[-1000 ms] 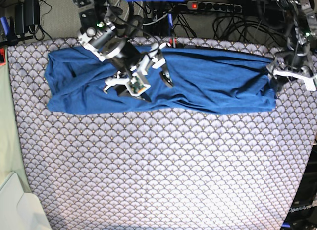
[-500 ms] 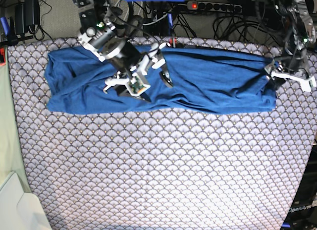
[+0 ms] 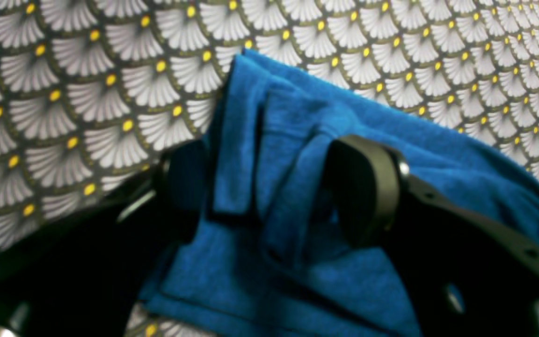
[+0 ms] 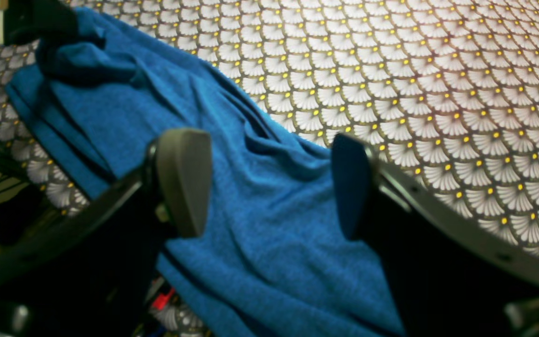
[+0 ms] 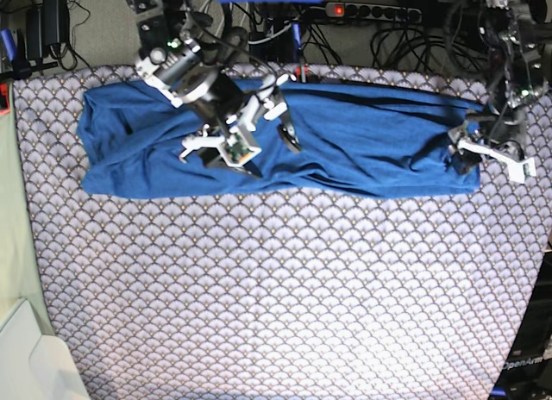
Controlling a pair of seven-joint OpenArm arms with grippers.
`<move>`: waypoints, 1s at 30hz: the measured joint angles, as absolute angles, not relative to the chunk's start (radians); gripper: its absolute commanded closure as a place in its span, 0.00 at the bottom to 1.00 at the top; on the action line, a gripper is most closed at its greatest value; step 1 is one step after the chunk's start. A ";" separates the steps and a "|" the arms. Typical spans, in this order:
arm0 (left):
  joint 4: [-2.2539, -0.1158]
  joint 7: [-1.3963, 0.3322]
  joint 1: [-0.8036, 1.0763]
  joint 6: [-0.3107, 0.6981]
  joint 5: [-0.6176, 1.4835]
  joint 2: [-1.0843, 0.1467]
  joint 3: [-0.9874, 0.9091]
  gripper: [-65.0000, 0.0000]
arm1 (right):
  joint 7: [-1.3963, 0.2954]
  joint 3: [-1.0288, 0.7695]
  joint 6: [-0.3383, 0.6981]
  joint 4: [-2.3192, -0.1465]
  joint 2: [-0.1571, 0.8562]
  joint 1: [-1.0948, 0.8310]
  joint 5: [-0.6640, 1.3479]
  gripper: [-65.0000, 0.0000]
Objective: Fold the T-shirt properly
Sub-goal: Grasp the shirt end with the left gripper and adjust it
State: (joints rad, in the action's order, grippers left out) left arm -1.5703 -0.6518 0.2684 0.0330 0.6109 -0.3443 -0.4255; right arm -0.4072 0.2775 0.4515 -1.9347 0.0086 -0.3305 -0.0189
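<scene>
Base view: left end effector [image 5: 470, 150] lowering over T-shirt [image 5: 345, 150] edge; right end effector [image 5: 263, 141] released.

Even overhead light, slight glare low in base view; wrist views blurred up close.

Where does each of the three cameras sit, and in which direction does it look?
Base: high above the table, looking straight down on the T-shirt spread across the patterned cloth; both arms show.
Left wrist: on the left arm, looking past the left gripper, whose fingers bracket bunched folds at the shirt's end.
Right wrist: on the right arm, looking past the right gripper, open above the shirt's middle.
Shared: all three show the blue shirt on the scallop cloth; the base view also shows both grippers.
</scene>
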 measured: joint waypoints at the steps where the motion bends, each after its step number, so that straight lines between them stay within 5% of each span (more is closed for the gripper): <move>1: -1.570 -0.651 0.270 0.030 0.610 -0.353 -0.426 0.35 | -0.408 0.277 0.451 -1.935 0.010 -0.331 -0.019 0.36; 30: -1.435 -0.633 0.200 0.035 0.479 -0.427 -0.255 0.35 | -0.459 0.276 0.452 -1.934 0.022 -0.308 -0.019 0.36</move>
